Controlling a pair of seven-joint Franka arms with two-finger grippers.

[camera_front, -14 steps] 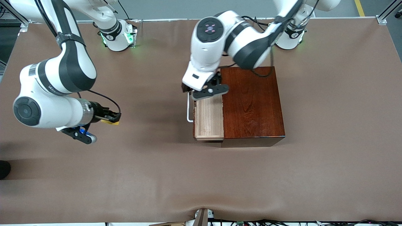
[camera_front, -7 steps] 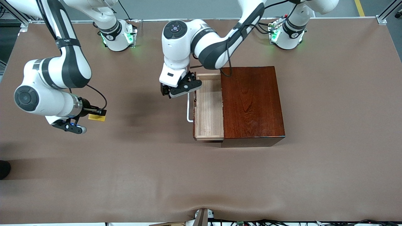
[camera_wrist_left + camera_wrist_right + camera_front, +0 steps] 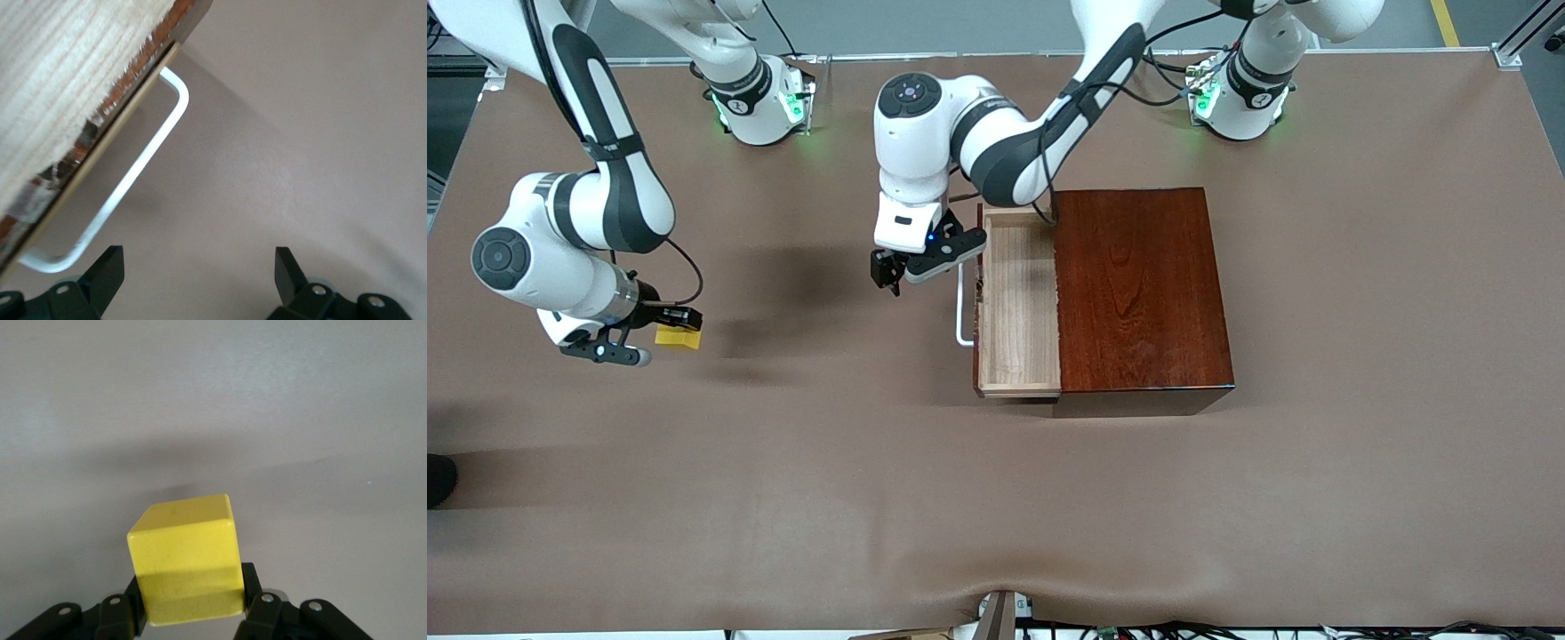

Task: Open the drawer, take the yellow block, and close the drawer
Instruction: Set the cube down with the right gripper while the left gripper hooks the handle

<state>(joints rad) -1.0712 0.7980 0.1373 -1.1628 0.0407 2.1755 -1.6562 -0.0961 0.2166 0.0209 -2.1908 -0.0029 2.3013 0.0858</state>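
Observation:
The drawer [image 3: 1018, 307] stands pulled out of the dark reddish-brown box [image 3: 1138, 284], and its pale tray shows nothing inside. Its white bar handle [image 3: 961, 311] faces the right arm's end of the table. My left gripper [image 3: 887, 271] hangs open just off the handle, over bare table. In the left wrist view the handle [image 3: 133, 180] runs along the drawer front [image 3: 100, 143], with the left gripper [image 3: 199, 277] holding nothing. My right gripper [image 3: 680, 320] is shut on the yellow block [image 3: 676, 338], low over the table toward the right arm's end. In the right wrist view the block [image 3: 187, 553] sits between the fingers [image 3: 250, 583].
Brown mat [image 3: 996, 498] covers the whole table. The box stands in the middle, a little toward the left arm's end. Both arm bases [image 3: 760, 107] sit along the edge farthest from the front camera. Cables lie at the edge nearest that camera.
My left gripper left the drawer's end, crossed the handle toward the right arm's end and dropped lower. My right arm carried the yellow block farther from the drawer. The drawer stayed out.

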